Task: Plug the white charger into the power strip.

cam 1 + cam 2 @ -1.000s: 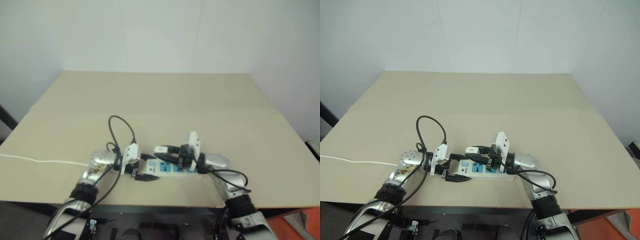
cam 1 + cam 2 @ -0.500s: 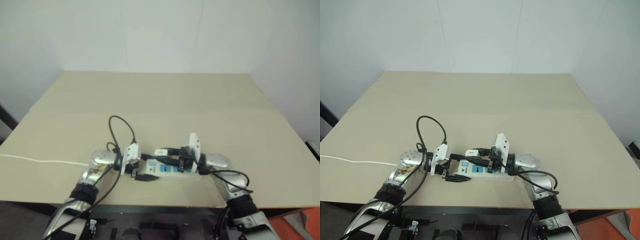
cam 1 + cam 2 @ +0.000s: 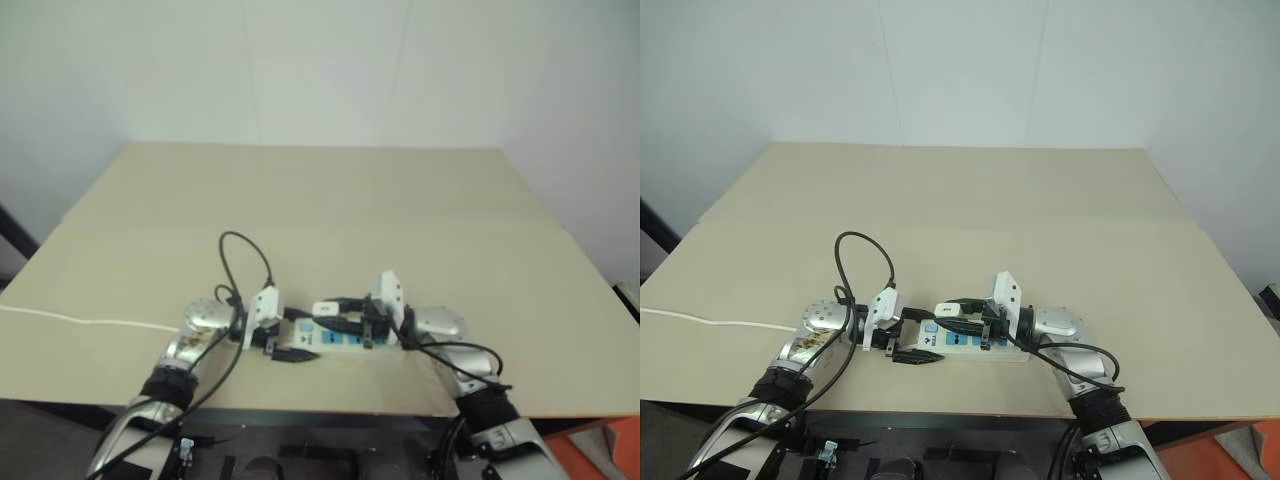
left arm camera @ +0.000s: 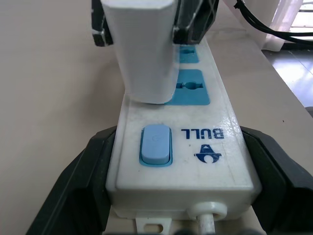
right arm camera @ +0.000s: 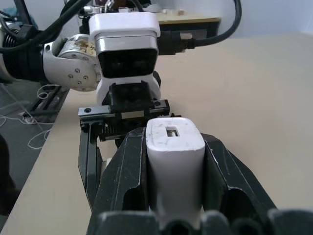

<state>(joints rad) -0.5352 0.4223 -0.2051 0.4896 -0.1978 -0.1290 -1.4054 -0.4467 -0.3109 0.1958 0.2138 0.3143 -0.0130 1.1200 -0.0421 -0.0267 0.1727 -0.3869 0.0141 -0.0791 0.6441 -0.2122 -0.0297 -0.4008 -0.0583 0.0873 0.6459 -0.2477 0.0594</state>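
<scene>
Clamping the white charger (image 5: 174, 164), right jaws hold it just above the power strip (image 4: 195, 161), itself between the left jaws.

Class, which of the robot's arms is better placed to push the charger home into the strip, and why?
Right. The right gripper already clamps the white charger above the sockets, while the left gripper steadies the power strip by its switch end.

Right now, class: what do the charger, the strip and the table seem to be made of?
Charger: looks like smooth white plastic, with a soft sheen and rounded moulded edges.
Strip: probably hard white plastic, slightly glossy, with printed lettering, a blue rocker switch and blue socket faces.
Table: matte beige, without visible grain; possibly laminate or painted board, hard to tell.
</scene>
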